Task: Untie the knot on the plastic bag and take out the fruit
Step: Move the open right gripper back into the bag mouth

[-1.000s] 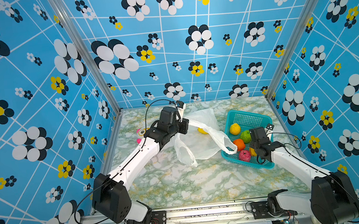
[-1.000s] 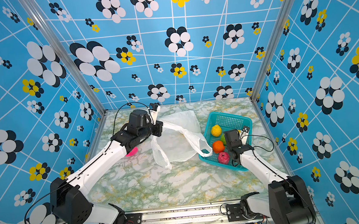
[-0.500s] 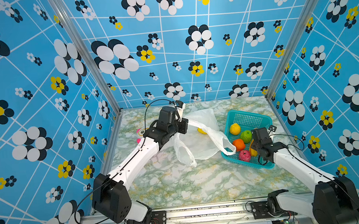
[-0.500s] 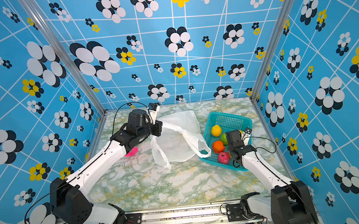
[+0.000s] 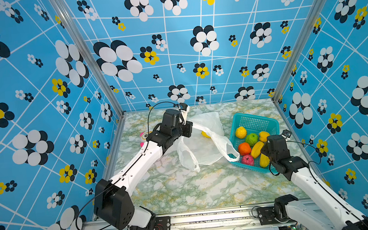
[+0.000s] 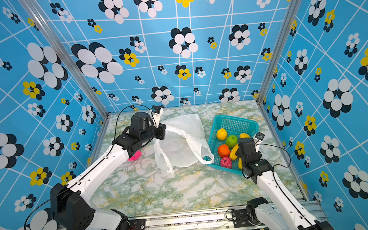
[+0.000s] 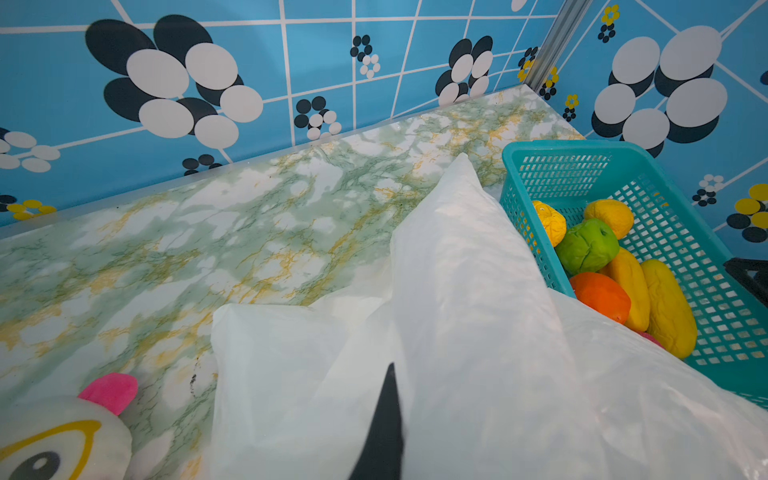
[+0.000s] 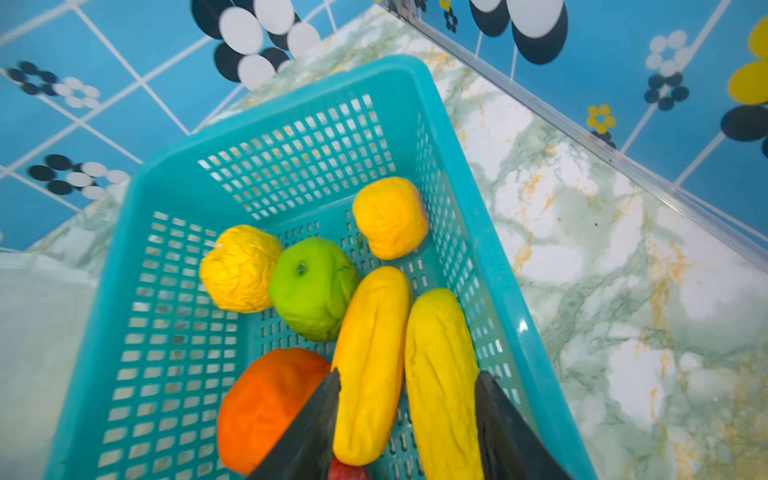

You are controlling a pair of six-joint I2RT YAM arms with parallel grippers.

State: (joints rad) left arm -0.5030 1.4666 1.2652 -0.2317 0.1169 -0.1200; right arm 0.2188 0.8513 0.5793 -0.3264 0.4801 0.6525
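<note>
A: How much room is there around the edges?

B: The teal plastic mesh basket (image 5: 254, 116) sits with its far corner near the right wall. The green-and-white marbled tabletop (image 5: 185, 189) lies bare between the front rail and the thin, crinkly white translucent plastic bag (image 5: 205, 150). One handle loop of the bag touches the basket's near left corner. The other loop lies loose on the table, apart from it.

A: What can't you make out?

B: In both top views the left gripper (image 5: 188, 129) has its tips buried in plastic, and the right gripper sits under its own wrist. The pink and white plush toy (image 7: 62, 436) is cut off by the frame in the left wrist view and half hidden behind the left arm from above.

A: And the fruit against the jaws?

B: Seven wrinkled pieces of fruit (image 8: 311, 286) lie in the basket. The right gripper (image 8: 409, 376) hovers over them with its jaws apart and two oblong yellow pieces between its fingers (image 8: 307, 428); I cannot tell whether they touch. One more yellow piece (image 5: 205, 133) shows among the bag's folds, near the left gripper, whose jaws are pressed together on a raised fold of the bag
</note>
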